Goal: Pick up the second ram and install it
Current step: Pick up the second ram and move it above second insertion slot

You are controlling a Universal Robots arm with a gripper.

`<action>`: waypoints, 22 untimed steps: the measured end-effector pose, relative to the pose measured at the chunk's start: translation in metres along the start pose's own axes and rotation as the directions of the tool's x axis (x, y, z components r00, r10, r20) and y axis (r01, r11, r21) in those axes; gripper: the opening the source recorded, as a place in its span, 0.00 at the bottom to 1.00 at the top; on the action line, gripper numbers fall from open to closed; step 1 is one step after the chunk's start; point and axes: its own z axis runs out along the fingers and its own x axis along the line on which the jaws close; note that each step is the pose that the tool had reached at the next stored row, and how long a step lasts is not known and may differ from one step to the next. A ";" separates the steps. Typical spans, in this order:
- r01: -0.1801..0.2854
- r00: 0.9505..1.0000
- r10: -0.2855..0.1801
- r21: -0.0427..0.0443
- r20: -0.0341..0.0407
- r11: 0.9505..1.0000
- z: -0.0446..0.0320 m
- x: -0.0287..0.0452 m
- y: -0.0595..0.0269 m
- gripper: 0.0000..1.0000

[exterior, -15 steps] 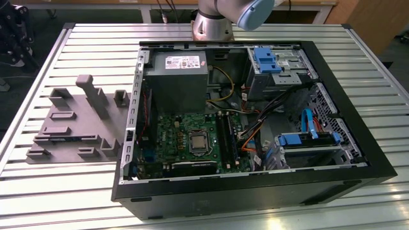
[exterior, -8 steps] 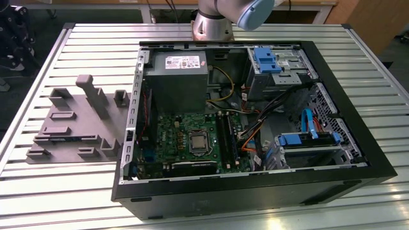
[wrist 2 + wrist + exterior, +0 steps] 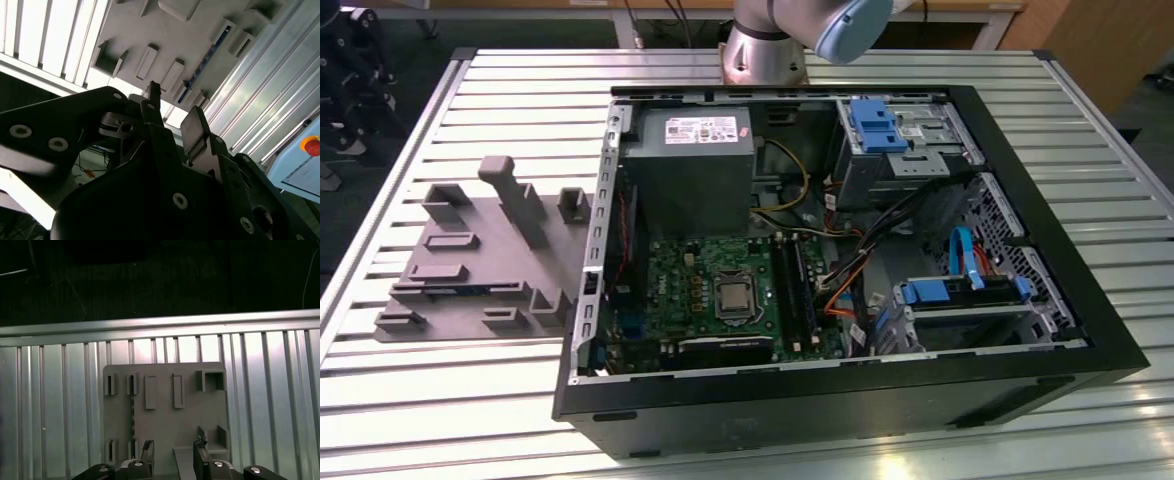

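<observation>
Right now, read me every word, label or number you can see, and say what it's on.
No text is legible.
Label on the power supply: too small to read.
Labels on the memory stick in the grey tray: blurred, unreadable.

Gripper (image 3: 174, 449) spread, empty, over grey fixture tray (image 3: 165, 425); second ram (image 3: 133, 415) edge-on in tray slot; slatted table (image 3: 50, 405) beneath.

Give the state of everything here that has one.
computer case, open, side panel off, lying on its side.
second ram, standing on edge in the gray fixture, not gripped.
gripper, open, empty, aimed at the fixture.
</observation>
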 end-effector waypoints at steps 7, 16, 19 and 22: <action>0.000 1.000 0.000 -0.001 0.000 1.000 0.0044 0.0009 -0.0003 0.51; 0.000 1.000 0.000 -0.003 0.000 1.000 0.0204 0.0144 -0.0021 0.51; 0.000 1.000 0.000 -0.004 0.000 1.000 0.0258 0.0161 -0.0024 0.51; 0.000 1.000 0.000 -0.004 0.000 1.000 0.0311 0.0225 -0.0030 0.51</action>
